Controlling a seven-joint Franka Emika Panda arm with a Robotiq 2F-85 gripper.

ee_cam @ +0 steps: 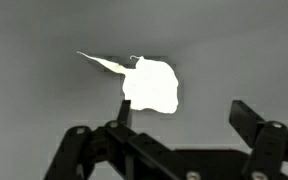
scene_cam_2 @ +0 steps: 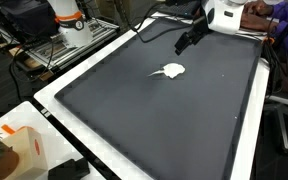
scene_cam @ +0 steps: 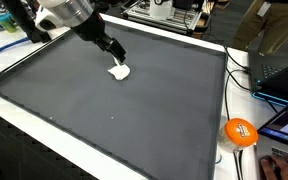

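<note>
A small white crumpled cloth or tissue (scene_cam: 119, 71) lies on the dark grey mat (scene_cam: 104, 100); it also shows in an exterior view (scene_cam_2: 170, 70) and in the wrist view (ee_cam: 150, 84). My gripper (scene_cam: 115, 54) hangs just above and beside the cloth, not touching it, and also shows in an exterior view (scene_cam_2: 187, 41). In the wrist view the two black fingers (ee_cam: 182, 112) are spread apart with nothing between them, and the cloth lies just beyond the left finger.
The mat lies on a white table (scene_cam_2: 54, 100). An orange-lidded jar (scene_cam: 240, 132) sits off the mat near cables and a laptop (scene_cam: 279, 75). A cardboard box (scene_cam_2: 24, 150) and a black item stand near one corner. A person (scene_cam_2: 274, 15) sits nearby.
</note>
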